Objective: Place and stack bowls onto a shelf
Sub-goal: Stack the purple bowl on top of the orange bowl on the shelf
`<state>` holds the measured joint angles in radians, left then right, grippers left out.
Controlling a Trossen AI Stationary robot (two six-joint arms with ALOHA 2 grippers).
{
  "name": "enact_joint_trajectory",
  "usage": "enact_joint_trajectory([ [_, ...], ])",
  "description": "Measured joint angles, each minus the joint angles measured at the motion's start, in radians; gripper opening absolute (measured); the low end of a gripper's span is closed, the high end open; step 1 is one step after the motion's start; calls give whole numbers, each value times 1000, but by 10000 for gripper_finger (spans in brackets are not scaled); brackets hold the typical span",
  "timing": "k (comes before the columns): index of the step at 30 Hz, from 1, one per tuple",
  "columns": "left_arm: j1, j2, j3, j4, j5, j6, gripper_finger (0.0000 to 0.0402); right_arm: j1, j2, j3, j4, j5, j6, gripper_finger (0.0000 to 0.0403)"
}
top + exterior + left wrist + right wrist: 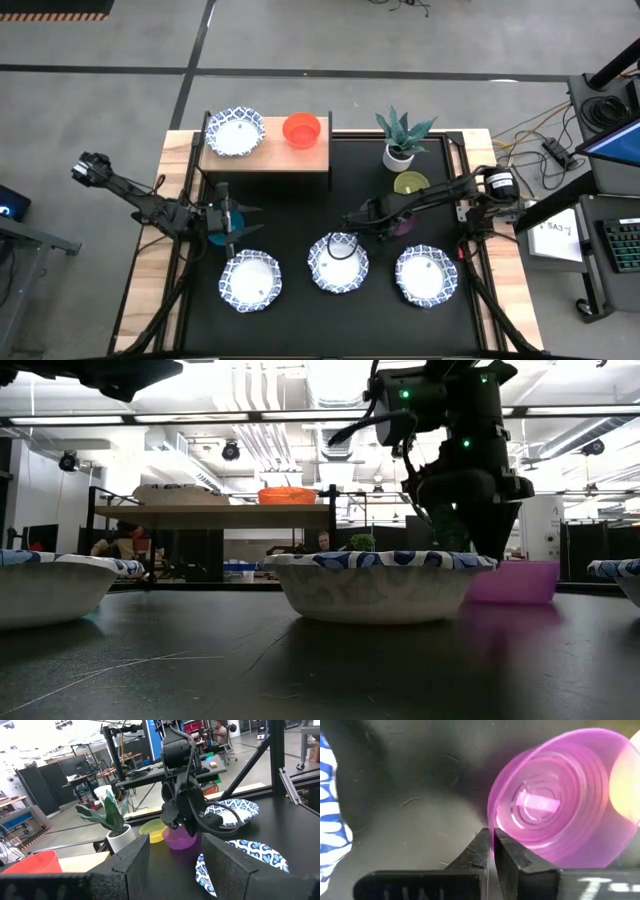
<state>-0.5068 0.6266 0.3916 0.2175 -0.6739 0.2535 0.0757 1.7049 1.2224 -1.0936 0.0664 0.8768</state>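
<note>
The purple bowl [555, 810] stands on the black table beside the yellow-green bowl [411, 183]. My right gripper [492, 852] reaches down on it from above and is shut on its rim. My left gripper [250, 220] hovers open over the table's left part, in front of the shelf [268, 158], touching nothing. On the shelf board rest one white blue-rimmed bowl [235, 132] and the red bowl [301, 129]. Three more white bowls sit on their bases along the near side [250, 280], [337, 262], [427, 276]. My right gripper pinches the purple bowl's rim [491, 827] between its two fingers, one finger [512, 855] inside the bowl and one [477, 855] outside. The fingers come from above, pointing down. The bowl stays about upright; whether its base rests on the table I cannot tell.
A small white pot with a green plant [400, 140] stands at the far side, right of the shelf and behind the yellow-green bowl. The middle white bowl lies just left of the right gripper. Bare board remains on the shelf around its two bowls.
</note>
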Motion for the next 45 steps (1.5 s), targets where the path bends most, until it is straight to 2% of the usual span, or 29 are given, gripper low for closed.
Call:
enact_joint_trajectory([
  [7,0,0,0,0,0,0,164,0,-61,30,-27,-18,-2,9],
  [14,0,0,0,3,0,7,165,0,-116,163,-40,2,-61,9],
  [19,0,0,0,27,0,22,165,3,-127,290,-34,132,-139,9],
  [24,0,-2,0,28,-21,31,165,18,-127,371,13,356,-273,9],
  [28,0,-2,0,29,-81,32,165,14,-127,391,147,515,-439,9],
  [30,0,-2,0,29,-93,32,165,1,-127,391,264,554,-565,8],
  [33,0,-2,0,30,-95,32,165,-34,-122,390,442,544,-732,8],
  [36,0,-3,0,34,-95,33,165,-84,-119,386,586,474,-856,8],
  [40,0,-13,0,38,-106,40,165,-160,-99,381,722,357,-926,8],
  [45,0,-39,1,41,-133,41,165,-232,-49,380,804,344,-982,8],
])
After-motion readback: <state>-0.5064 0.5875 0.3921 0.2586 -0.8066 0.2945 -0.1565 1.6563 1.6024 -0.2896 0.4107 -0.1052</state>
